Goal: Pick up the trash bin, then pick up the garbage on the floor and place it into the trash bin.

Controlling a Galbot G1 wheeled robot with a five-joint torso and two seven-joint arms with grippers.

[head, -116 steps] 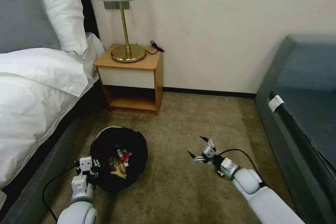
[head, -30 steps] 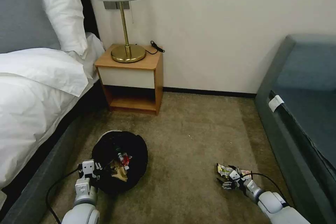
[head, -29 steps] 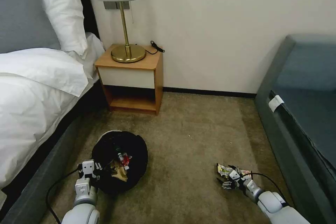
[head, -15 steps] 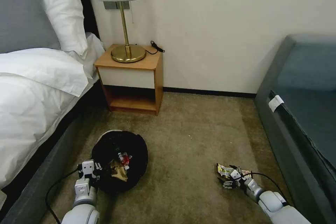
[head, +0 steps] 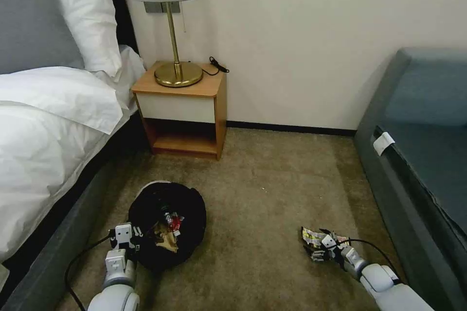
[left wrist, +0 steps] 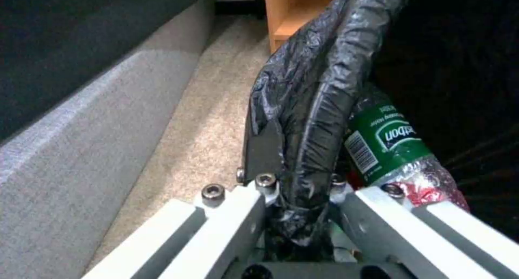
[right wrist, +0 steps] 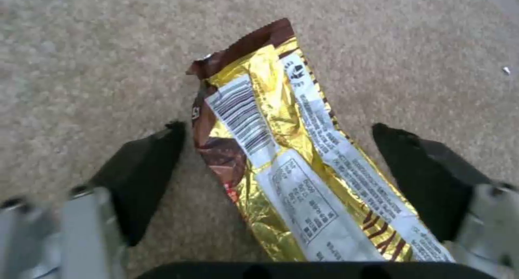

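Observation:
The trash bin [head: 192,214], lined with a crinkled black bag, sits on the carpet beside the bed. Inside it lie a red snack packet [head: 173,221] and a crumpled brown paper bag [head: 166,241]. My left gripper [head: 127,240] is shut on the bin's left rim; in the left wrist view the left gripper [left wrist: 300,157] pinches the bag-covered rim [left wrist: 319,88], with a green-label bottle [left wrist: 387,141] just inside. A gold-white wrapper [head: 310,236] lies flat on the carpet. My right gripper [right wrist: 277,128] is open, low over the wrapper [right wrist: 286,161], one finger on each side.
The bed [head: 44,136] runs along the left, with a wooden nightstand [head: 182,107] and a lamp [head: 170,19] at the wall. A grey sofa [head: 418,155] lines the right side. Open carpet [head: 262,189] lies between the bin and the wrapper.
Since the oldest frame my right gripper has moved right and down from mid-carpet to the wrapper. Over the last second both arms have barely moved.

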